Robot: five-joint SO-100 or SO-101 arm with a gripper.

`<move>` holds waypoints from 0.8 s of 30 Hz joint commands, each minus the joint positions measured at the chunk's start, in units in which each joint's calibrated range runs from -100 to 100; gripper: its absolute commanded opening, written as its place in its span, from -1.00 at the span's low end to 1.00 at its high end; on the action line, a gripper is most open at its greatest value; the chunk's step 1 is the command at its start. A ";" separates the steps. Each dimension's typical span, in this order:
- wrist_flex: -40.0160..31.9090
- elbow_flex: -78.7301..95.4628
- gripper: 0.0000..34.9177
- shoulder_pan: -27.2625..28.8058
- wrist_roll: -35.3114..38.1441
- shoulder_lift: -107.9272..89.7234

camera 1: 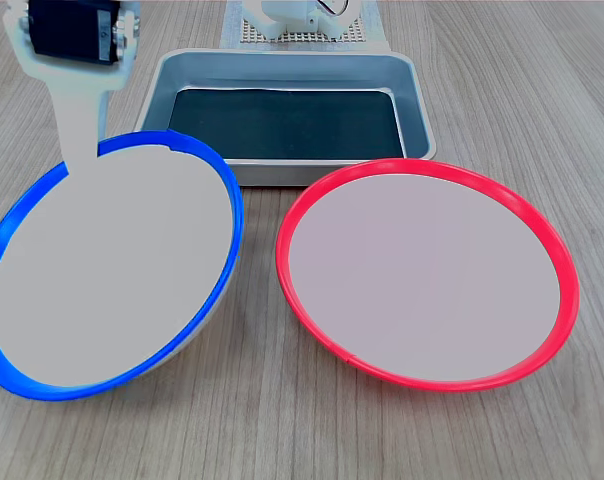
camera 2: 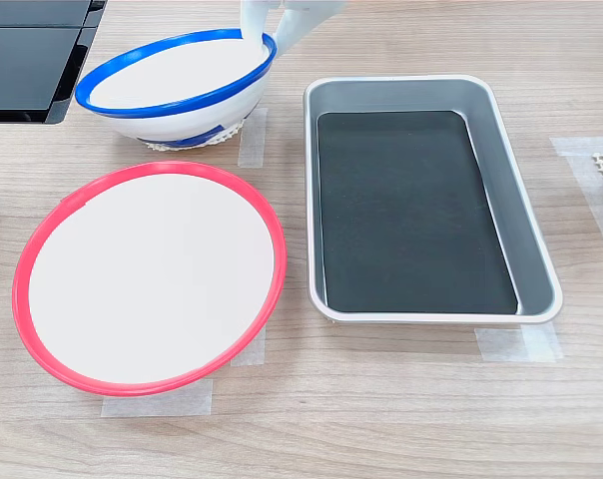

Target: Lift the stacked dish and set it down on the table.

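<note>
The stacked dish [camera 1: 112,270] is a big blue-rimmed plate with a pale centre, at the first exterior view's left and the second exterior view's top left [camera 2: 177,70]. It is tilted, apart from the red-rimmed plate [camera 1: 427,275]. My gripper [camera 1: 79,160] is shut on its rim by the notch, with one white finger over the inner face, seen also in the second exterior view [camera 2: 265,38]. Whether the dish's white underside rests on the table [camera 1: 282,430] or hangs just above it, I cannot tell.
The red-rimmed plate [camera 2: 152,274] lies flat on the table [camera 2: 381,399]. A grey metal tray [camera 2: 501,180] with a black liner stands beside both plates [camera 1: 282,65]. Pale tape strips [camera 2: 516,344] mark the wood. A black panel [camera 2: 32,50] sits at the second exterior view's top left.
</note>
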 commanded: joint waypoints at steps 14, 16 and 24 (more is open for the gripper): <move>-0.29 -5.85 -1.00 2.22 2.59 -2.68; -0.62 -6.58 -1.00 2.69 2.93 -2.68; -6.56 -0.84 -1.00 3.25 4.54 -2.60</move>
